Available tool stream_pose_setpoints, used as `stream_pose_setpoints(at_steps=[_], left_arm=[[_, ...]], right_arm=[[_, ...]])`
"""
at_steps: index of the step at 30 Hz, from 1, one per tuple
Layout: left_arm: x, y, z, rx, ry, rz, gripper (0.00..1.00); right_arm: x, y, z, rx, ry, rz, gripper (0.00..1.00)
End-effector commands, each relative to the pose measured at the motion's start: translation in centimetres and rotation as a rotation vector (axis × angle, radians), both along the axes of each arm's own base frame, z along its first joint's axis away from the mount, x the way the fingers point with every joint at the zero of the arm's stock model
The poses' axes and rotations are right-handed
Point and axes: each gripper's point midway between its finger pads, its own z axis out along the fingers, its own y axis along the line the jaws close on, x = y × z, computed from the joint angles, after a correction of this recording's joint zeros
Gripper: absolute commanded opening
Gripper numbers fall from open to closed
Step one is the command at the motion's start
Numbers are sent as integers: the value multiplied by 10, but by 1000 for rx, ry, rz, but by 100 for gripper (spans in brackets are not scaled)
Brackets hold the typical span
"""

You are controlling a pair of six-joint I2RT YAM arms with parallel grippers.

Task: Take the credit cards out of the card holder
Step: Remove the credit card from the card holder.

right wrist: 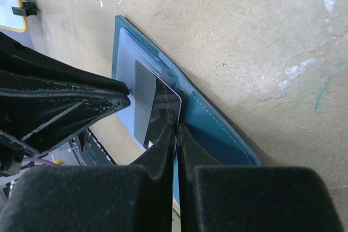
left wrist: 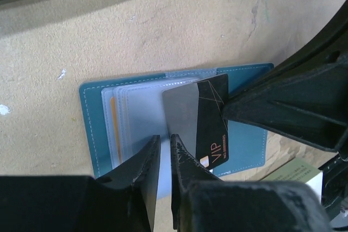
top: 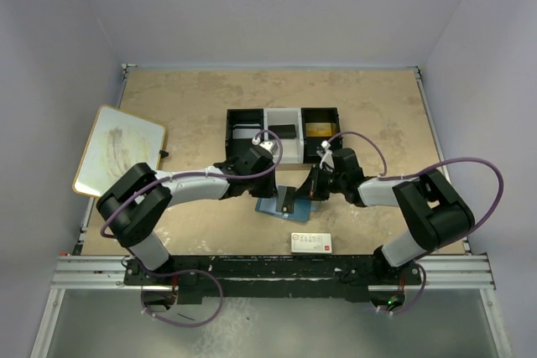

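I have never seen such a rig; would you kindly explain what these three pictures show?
Two robot arms are bolted to a tan table. One picture looks down from above; the others come from cameras on the left and right wrists, each showing its own black fingers. On the table lie an open blue bifold wallet, a black-and-white compartment tray and a small white box with red print. The right fingers are shut on a thin grey-and-black VIP card over the wallet. The left fingers stand almost together above the wallet's clear pockets; whether they pinch anything is unclear.
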Motion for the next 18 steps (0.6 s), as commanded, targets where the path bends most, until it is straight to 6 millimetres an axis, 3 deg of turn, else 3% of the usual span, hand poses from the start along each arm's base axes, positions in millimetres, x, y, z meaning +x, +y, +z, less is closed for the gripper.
stream_pose_setpoints(at_steps=[1,6,10,18], left_arm=[[-11,18,-27,96,41,7,8],[-21,39,-46,187,77,27,2],[-25,44,-50,197,89,32,0],[-26,45,-50,200,88,37,0]], right_arm=[[3,-1,7,41,-14,-64,6],[4,-2,12,110,-7,-158,24],[-3,-4,8,142,15,-188,30],[-9,11,12,186,14,-122,31]])
